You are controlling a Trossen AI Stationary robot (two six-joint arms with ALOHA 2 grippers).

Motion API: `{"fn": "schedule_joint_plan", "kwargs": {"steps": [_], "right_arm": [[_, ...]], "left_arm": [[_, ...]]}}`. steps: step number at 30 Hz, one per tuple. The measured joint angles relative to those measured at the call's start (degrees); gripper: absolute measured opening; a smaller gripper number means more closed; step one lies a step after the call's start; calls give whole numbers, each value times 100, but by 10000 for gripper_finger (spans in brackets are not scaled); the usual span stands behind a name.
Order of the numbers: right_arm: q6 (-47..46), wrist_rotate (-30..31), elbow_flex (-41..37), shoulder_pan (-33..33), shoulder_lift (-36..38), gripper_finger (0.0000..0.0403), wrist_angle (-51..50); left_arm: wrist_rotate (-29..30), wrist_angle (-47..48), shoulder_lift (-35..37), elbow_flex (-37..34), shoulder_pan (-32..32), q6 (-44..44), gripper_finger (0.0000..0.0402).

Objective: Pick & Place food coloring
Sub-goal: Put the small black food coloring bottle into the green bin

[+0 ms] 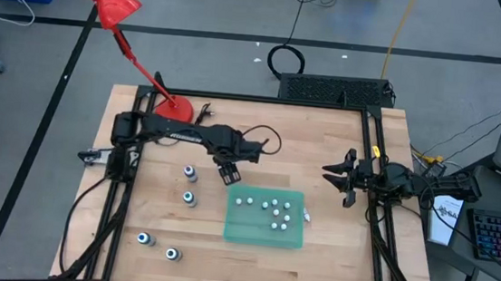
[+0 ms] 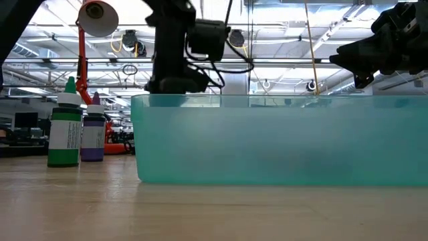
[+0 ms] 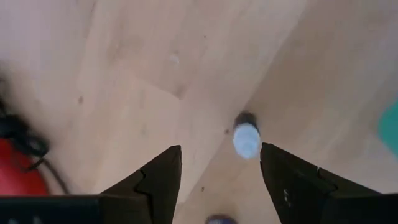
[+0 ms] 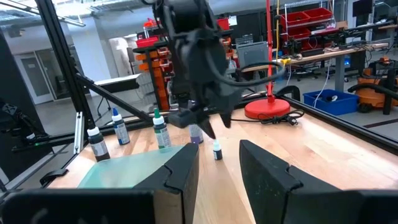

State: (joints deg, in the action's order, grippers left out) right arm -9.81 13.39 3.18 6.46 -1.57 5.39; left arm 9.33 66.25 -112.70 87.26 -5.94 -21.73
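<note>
Several tiny food coloring bottles (image 1: 273, 213) stand in a shallow teal tray (image 1: 242, 232). Other bottles stand on the wood to its left (image 1: 189, 172) (image 1: 190, 198) (image 1: 144, 238) (image 1: 172, 254); the low view shows a green one (image 2: 65, 127) and a purple one (image 2: 93, 130). My left gripper (image 1: 230, 171) (image 3: 221, 171) hangs open above the table by the tray's far-left corner. A small whitish-topped bottle (image 3: 246, 138) (image 4: 216, 150) stands on the table below it, showing between the spread fingers. My right gripper (image 1: 335, 182) (image 4: 219, 177) waits open, raised, off the tray's far-right corner.
A red desk lamp (image 1: 108, 2) stands with its base (image 1: 177, 108) at the table's far left. Cables (image 1: 259, 143) trail from the left arm. Black frame rails (image 1: 374, 160) run along the table's sides. Bare wood lies near of the tray (image 1: 257, 268).
</note>
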Motion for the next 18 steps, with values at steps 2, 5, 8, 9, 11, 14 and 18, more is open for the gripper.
{"fn": "schedule_joint_plan", "kwargs": {"steps": [2, 5, 8, 9, 11, 14, 18], "right_arm": [[0, 0, 0, 0, -1, 105, 0], [0, 0, 0, 0, -1, 105, 0], [0, 0, 0, 0, -1, 105, 0], [-1, 0, -2, 0, -1, 105, 0], [1, 0, -2, 0, 1, 105, 0], [-1, 0, -1, 0, 1, 105, 0], [-1, 0, -1, 0, -1, 105, 0]], "left_arm": [[-122, -371, 99, -257, -97, -4, 218], [-180, -688, 214, -487, -169, -20, 220], [-157, -755, 222, -590, -187, -46, 219], [-158, -792, 222, -625, -187, -46, 218], [-159, -857, 222, -711, -187, -47, 215], [-246, -966, 222, -834, -187, -89, 209], [-339, -1056, 222, -912, -169, -141, 201]]}}
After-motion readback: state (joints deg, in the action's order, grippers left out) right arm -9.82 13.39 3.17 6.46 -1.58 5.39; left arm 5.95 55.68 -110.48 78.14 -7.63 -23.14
